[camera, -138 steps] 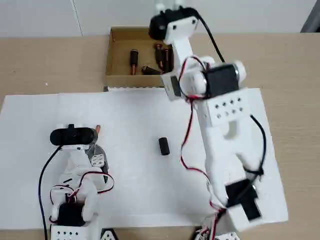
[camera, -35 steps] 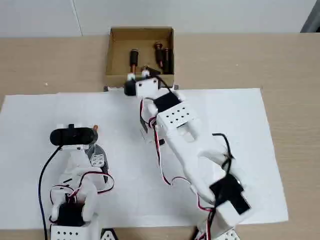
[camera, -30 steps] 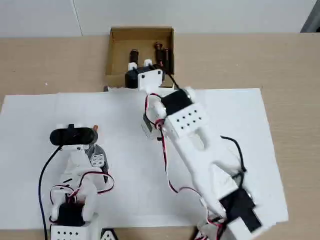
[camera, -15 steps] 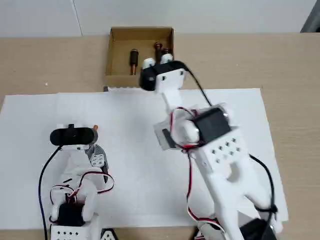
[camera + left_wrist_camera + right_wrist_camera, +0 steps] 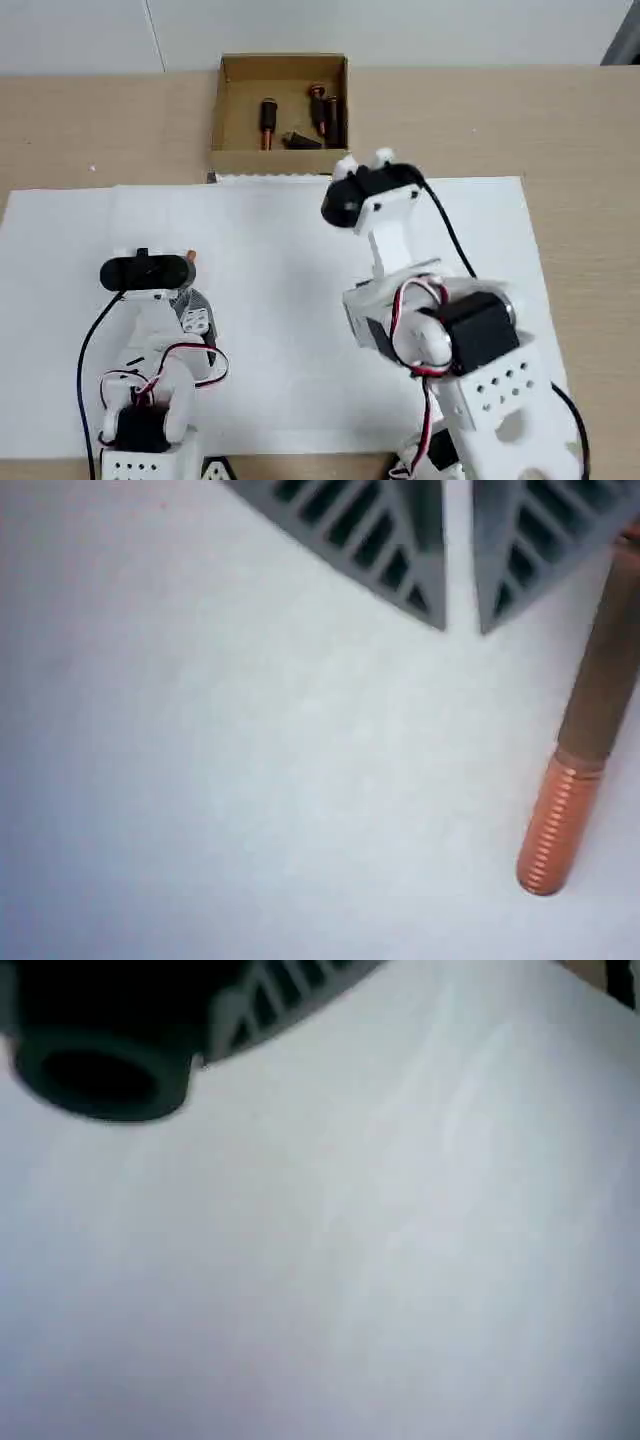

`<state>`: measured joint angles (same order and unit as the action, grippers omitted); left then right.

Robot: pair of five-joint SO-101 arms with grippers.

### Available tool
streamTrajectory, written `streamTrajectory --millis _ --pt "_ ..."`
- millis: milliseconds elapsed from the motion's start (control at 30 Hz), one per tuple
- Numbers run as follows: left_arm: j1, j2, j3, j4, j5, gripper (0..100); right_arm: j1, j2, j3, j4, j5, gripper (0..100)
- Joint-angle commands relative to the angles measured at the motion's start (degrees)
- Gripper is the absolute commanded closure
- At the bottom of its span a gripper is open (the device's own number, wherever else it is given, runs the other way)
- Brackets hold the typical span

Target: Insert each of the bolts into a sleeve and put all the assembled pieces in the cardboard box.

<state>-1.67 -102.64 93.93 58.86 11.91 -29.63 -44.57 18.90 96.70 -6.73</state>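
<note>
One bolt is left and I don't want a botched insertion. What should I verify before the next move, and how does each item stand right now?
1. Hold on the sleeve by the right gripper: ok, it sits at the finger, off the paper.
2. Open end of the sleeve showing: ok.
3. Hold on the bolt by the left gripper: not ok; it lies beside the tips, which are nearly closed on nothing.
4. Threaded end of the bolt free: ok, it rests on bare paper.
5. Line-up of sleeve and bolt: not ok, the two grippers are far apart in the high view.
6. Room in the cardboard box: ok, it is bare along its left wall.
</note>
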Motion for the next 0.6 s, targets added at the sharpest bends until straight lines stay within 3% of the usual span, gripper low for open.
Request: streamTrajectory --millis 0,567 --pt "-0.18 -0.62 -0.22 -0.18 -0.09 99 0.57 -3.47 2.11 -0.04 -0.26 99.6" --pt "1.14 -0.62 -0.22 -0.35 -0.18 99 14.90 -6.02 3.34 1.27 -0.09 99.6"
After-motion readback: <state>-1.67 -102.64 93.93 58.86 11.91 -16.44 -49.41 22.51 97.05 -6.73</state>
